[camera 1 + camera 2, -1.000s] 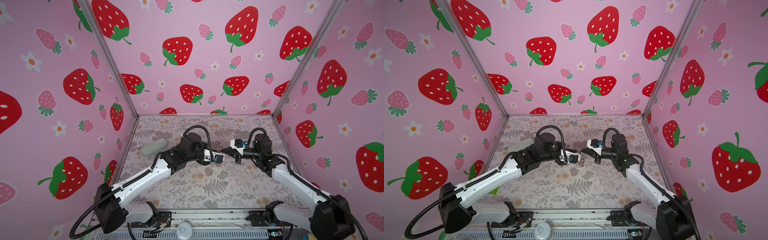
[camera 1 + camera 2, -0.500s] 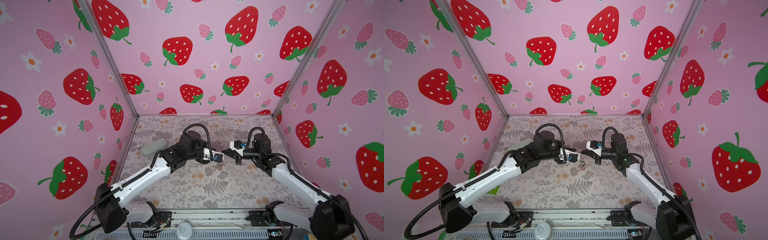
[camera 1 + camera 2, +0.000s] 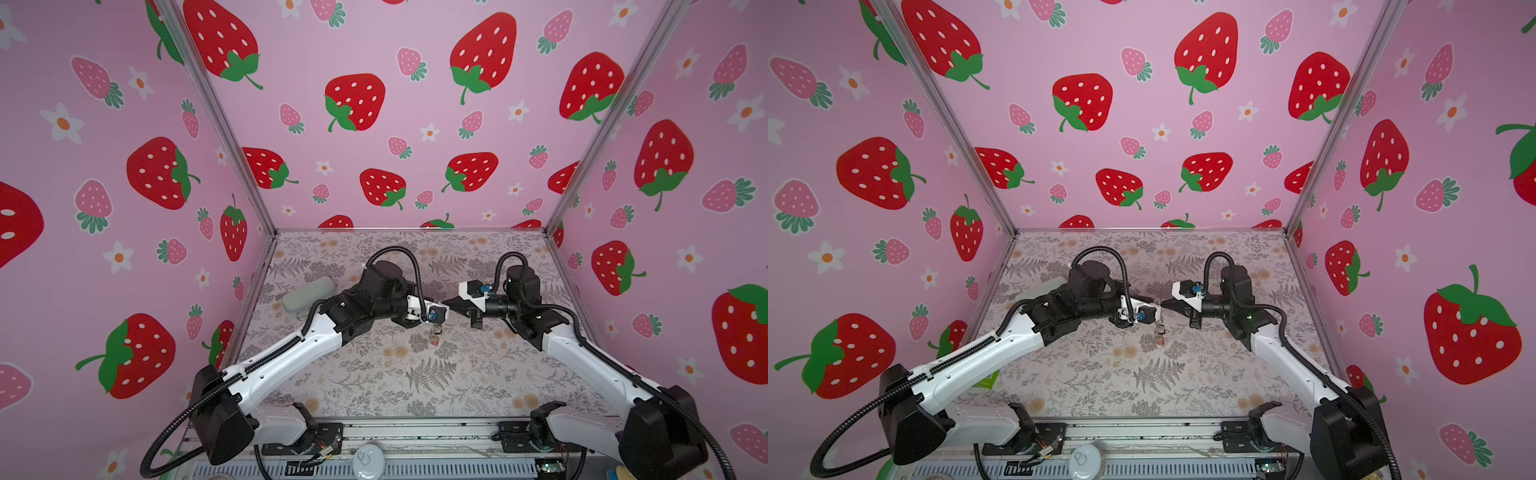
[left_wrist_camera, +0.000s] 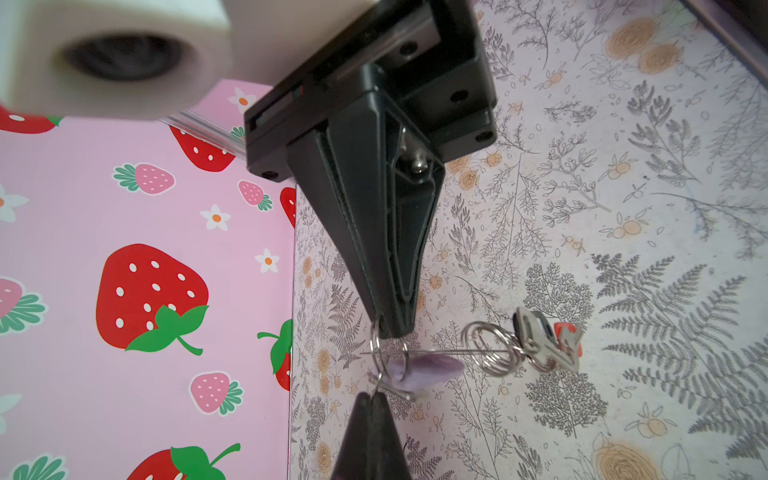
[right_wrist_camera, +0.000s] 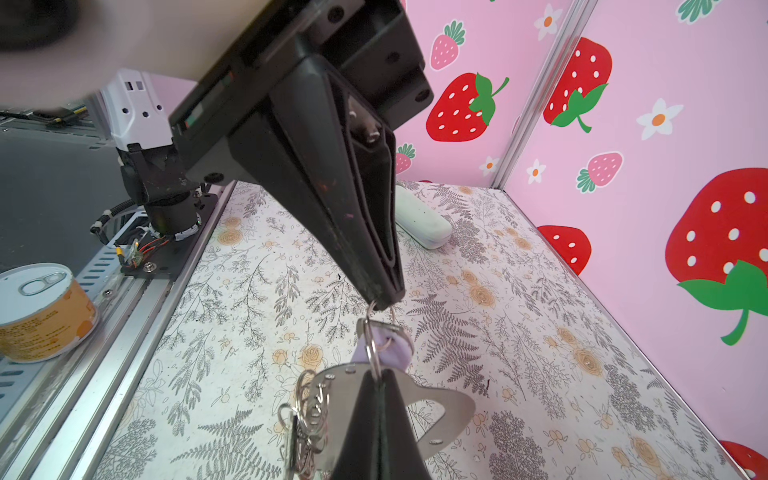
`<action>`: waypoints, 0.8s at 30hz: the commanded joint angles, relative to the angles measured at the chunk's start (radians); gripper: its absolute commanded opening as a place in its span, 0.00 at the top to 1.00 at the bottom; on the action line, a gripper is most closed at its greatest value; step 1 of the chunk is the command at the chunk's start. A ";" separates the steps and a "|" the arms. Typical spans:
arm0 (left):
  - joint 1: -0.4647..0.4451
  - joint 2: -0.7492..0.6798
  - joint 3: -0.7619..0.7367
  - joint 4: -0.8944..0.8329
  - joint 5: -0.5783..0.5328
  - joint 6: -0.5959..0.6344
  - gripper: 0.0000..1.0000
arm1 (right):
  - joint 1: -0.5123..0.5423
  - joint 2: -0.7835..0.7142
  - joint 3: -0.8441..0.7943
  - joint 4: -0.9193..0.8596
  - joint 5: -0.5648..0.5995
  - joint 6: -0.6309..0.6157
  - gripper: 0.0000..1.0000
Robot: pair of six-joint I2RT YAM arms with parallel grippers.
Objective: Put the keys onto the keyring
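Item: keyring (image 4: pixel 375 347), a thin silvery ring held in mid-air over the middle of the table (image 3: pixel 415 374), pinched from opposite sides by both arms. The right gripper (image 4: pixel 395 330) has its fingers pressed together on one side of the wire. The left gripper (image 5: pixel 386 297) has its fingers together too, and nips the wire from the opposite side. I judge I hold it at two points so the coil stays put and can be prised apart for threading. A key with a lilac tag (image 4: pixel 424 369) lies across the ring between the two tips. I cannot tell whether it is fully threaded. The other keys (image 4: pixel 536 338), one with a red tag (image 4: pixel 567 332), dangle from linked rings beside a flat metal plate (image 5: pixel 440 409). In both top views the bunch hangs just under the meeting tips. A pale oblong case (image 3: pixel 307 293) lies well apart, by the left wall. A tin can (image 5: pixel 41 311) stands on the front rail.
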 commanded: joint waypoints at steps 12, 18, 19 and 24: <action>-0.002 0.009 0.060 0.069 0.030 -0.020 1.00 | 0.005 0.037 0.049 -0.067 -0.055 -0.061 1.00; -0.002 0.005 0.057 0.062 0.031 -0.016 1.00 | 0.005 0.034 0.047 -0.063 -0.046 -0.060 1.00; -0.002 0.005 0.057 0.060 0.030 -0.016 1.00 | 0.005 0.030 0.046 -0.059 -0.044 -0.060 1.00; -0.002 -0.001 0.045 0.055 0.010 -0.019 1.00 | -0.002 0.004 0.033 -0.021 -0.043 -0.044 1.00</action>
